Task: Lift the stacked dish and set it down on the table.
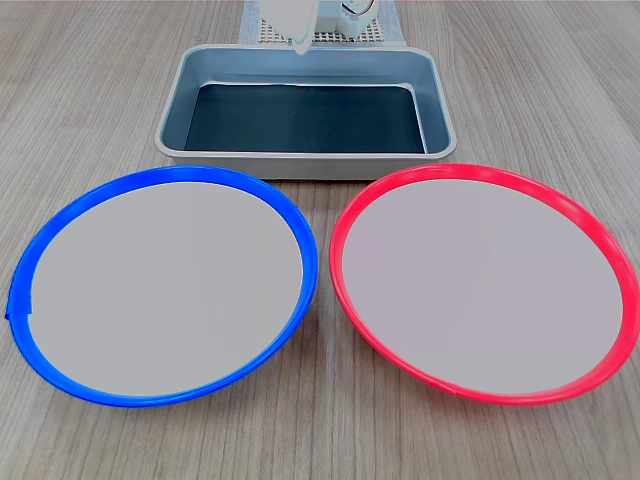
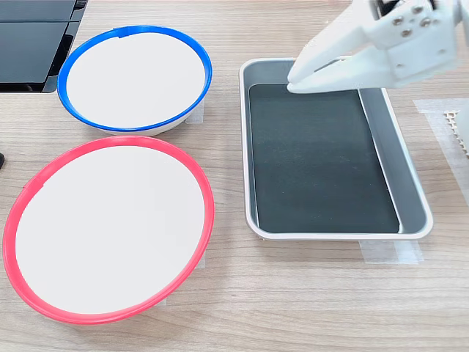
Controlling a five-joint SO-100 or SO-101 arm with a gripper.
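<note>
White plastic gripper [image 2: 300,79], jaws nearly pressed together and holding nothing, hangs over the grey rectangular metal tray [image 2: 418,198]; the large red-rimmed round plate [image 2: 110,227] lies well apart on the wood-grain table [image 2: 293,308].

In the first exterior view, at twelve o'clock, the top edge cut off all but the gripper [image 1: 298,40] tip. The red-rimmed dish [image 1: 620,300] ran past the edge at three o'clock.

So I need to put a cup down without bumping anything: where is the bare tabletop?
Bare wood lies in front of the blue-rimmed plate and red-rimmed plate, and beside the tray in the first exterior view. Crowded: the narrow gap between the plates, and under the gripper.
</note>
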